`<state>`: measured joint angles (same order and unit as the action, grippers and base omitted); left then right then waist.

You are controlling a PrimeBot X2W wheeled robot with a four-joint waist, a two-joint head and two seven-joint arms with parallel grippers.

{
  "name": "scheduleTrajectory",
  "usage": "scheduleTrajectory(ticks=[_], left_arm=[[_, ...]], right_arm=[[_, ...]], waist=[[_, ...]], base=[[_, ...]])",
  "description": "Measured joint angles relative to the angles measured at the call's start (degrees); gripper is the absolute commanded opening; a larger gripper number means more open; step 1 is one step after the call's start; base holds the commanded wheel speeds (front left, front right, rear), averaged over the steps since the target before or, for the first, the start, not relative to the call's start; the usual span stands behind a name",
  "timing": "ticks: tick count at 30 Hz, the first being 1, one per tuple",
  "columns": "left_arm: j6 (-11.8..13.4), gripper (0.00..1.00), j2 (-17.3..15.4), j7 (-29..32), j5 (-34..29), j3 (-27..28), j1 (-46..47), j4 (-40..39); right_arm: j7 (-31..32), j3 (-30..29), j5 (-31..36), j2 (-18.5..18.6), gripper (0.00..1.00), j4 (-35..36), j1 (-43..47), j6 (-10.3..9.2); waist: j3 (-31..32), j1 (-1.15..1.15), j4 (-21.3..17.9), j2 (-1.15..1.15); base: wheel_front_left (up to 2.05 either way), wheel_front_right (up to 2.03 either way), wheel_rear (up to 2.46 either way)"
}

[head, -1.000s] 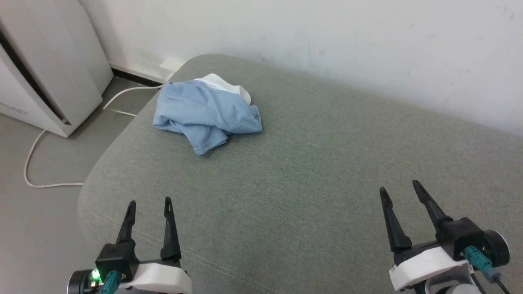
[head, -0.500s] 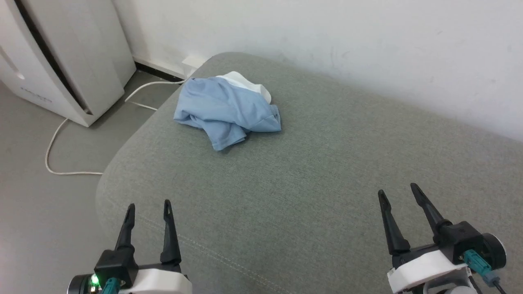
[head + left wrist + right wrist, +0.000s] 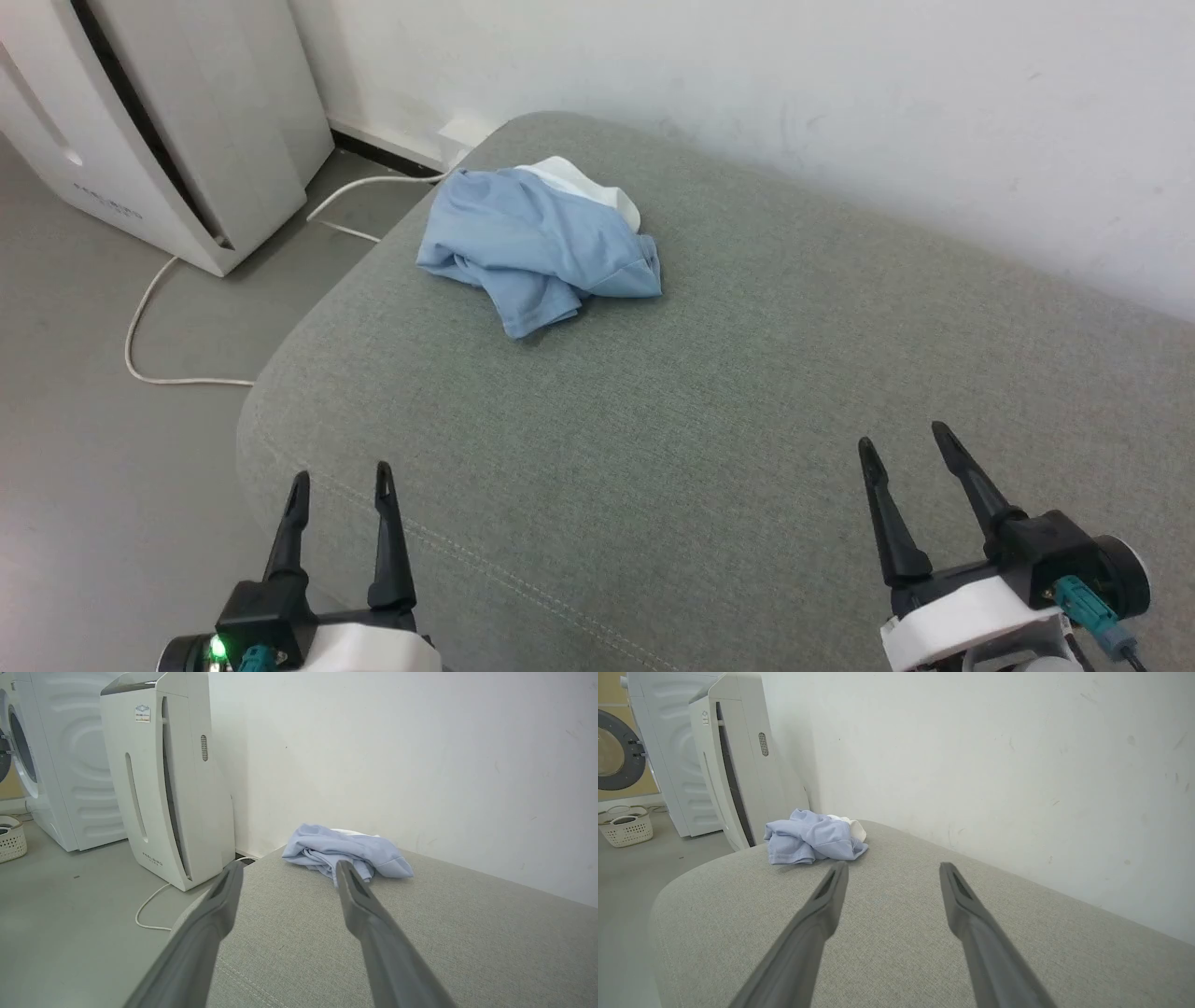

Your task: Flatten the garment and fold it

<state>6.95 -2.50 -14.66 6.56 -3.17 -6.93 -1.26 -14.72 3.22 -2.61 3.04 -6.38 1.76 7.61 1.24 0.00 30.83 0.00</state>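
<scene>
Crumpled garment lies upper centre-left on the grey cushion; left end effector and right end effector, at the lower corners, both spread, well apart from it.

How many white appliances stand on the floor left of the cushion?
2: a tall air purifier beside the far-left corner of the grey cushion, and a front-loading washing machine just beyond it. More may be hidden off-frame.

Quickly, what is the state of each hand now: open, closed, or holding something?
Left hand: open, holding nothing.
Right hand: open, holding nothing.
The garment lies apart from both.
</scene>
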Motion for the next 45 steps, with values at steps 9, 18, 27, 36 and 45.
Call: scheduleTrajectory(ticks=[9,18,27,36,45], left_arm=[[0.3,1.0,0.0,0.0,0.5,-0.3,0.1,-0.6],[-4.0,1.0,-1.3,-0.1,-0.7,-0.5,7.4,2.6],[-10.2,1.0,-8.9,4.4,2.0,1.9,27.2,14.2],[-14.0,1.0,-19.9,21.6,5.9,-0.9,45.5,24.9],[-14.1,1.0,-31.8,37.9,19.9,-13.3,54.9,32.0]], right_arm=[[0.0,-0.4,0.8,0.0,1.0,0.0,0.0,0.0],[0.0,-1.3,4.8,0.0,1.0,2.5,-0.9,0.0],[0.1,-1.4,9.3,-0.1,1.0,7.3,-3.1,0.0],[2.0,-1.7,9.2,-0.1,1.0,14.2,-6.4,0.0],[1.9,-1.0,9.0,-0.1,1.0,15.7,-8.8,0.0]], waist=[[-1.5,0.0,-0.4,0.0],[-6.8,0.01,-2.5,0.0],[-14.8,0.01,-6.4,0.0],[-23.6,0.02,-11.8,0.0],[-30.9,0.01,-18.4,0.0]], base=[[0.0,0.0,0.0],[0.0,0.0,0.0],[0.0,0.0,0.0],[0.0,0.0,0.0],[0.0,0.0,0.0]])
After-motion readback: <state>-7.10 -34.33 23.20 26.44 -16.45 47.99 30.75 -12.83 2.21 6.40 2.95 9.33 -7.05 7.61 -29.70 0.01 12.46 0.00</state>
